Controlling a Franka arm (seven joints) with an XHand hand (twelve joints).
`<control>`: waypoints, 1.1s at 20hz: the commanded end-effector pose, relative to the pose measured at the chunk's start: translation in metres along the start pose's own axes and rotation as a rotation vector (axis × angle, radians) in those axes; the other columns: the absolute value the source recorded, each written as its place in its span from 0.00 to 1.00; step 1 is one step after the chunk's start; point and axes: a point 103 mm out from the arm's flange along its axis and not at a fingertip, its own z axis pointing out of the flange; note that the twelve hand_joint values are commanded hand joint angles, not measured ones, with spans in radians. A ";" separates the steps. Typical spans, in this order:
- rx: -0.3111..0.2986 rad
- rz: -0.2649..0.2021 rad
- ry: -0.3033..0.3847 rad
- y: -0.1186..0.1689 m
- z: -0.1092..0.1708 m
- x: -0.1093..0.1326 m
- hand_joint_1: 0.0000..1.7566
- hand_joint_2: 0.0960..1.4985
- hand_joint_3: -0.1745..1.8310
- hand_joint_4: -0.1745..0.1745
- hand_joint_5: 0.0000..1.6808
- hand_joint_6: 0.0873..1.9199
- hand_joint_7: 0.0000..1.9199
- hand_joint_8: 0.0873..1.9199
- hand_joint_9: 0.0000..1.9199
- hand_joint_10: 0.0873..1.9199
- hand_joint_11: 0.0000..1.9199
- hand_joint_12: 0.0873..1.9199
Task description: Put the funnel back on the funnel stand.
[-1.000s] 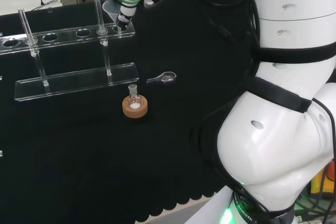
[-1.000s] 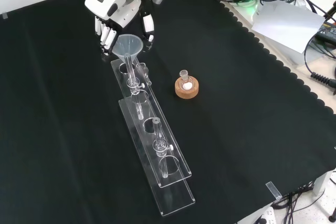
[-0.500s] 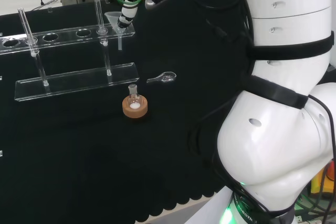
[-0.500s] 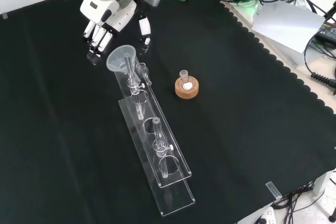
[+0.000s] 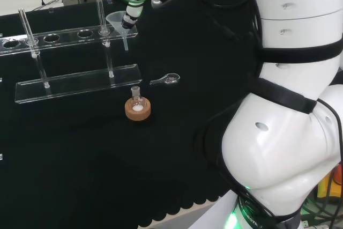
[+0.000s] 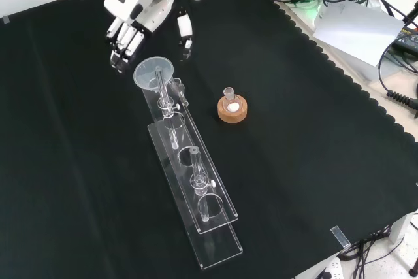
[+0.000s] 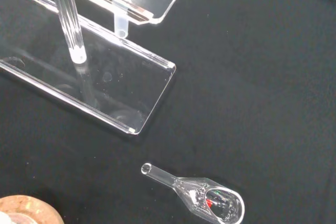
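Head view: the funnel (image 5: 119,22) is sitting in the end hole of the funnel stand (image 5: 75,57), at the stand's right end, with its stem hanging down through the upper shelf. The hand (image 5: 131,12) is hovering just above and to the right of the funnel's cone; whether a fingertip is touching the rim cannot be told from here. A small flask on a cork ring (image 5: 138,109) is standing on the cloth in front of the stand, and a small glass spoon-shaped piece (image 5: 165,80) is lying just beyond the ring, near the stand's right end.

Front view: the funnel (image 6: 154,73) is resting at the stand's (image 6: 189,181) far end. The hand (image 6: 140,14) is hanging beyond the stand's far end with fingers straight and spread, clear of the funnel, grasping nothing.

Wrist view: the funnel's stem (image 7: 71,30) is pointing down towards the stand's base plate (image 7: 105,85). The glass spoon-shaped piece (image 7: 202,198) is lying near the plate's corner.
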 end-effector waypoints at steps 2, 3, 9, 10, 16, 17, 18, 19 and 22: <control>-0.120 0.016 0.048 -0.055 -0.018 -0.005 0.38 0.39 0.29 0.39 0.08 0.00 0.01 0.14 0.17 0.06 0.05 0.73; -0.131 0.020 0.056 -0.064 -0.020 -0.004 0.38 0.39 0.29 0.39 0.09 0.00 0.00 0.17 0.15 0.14 0.05 0.73; -0.194 0.041 0.114 -0.113 -0.022 -0.007 0.38 0.39 0.30 0.39 0.11 0.00 0.02 0.27 0.11 0.33 0.08 0.73; -0.200 0.047 0.124 -0.121 -0.021 -0.008 0.38 0.39 0.30 0.38 0.11 0.00 0.02 0.27 0.12 0.34 0.08 0.73; -0.230 0.081 0.159 -0.165 -0.013 -0.010 0.36 0.41 0.31 0.38 0.13 0.00 0.05 0.29 0.14 0.34 0.10 0.72; -0.233 0.086 0.161 -0.171 -0.011 -0.010 0.36 0.41 0.31 0.38 0.13 0.00 0.05 0.29 0.14 0.34 0.10 0.72; -0.237 0.088 0.162 -0.177 -0.010 -0.008 0.36 0.41 0.31 0.38 0.13 0.00 0.05 0.29 0.14 0.34 0.11 0.72; -0.239 0.092 0.169 -0.183 -0.008 -0.009 0.36 0.41 0.31 0.38 0.13 0.00 0.05 0.30 0.14 0.34 0.11 0.72; -0.242 0.106 0.185 -0.198 -0.003 -0.010 0.36 0.42 0.31 0.38 0.13 0.00 0.06 0.30 0.14 0.34 0.11 0.72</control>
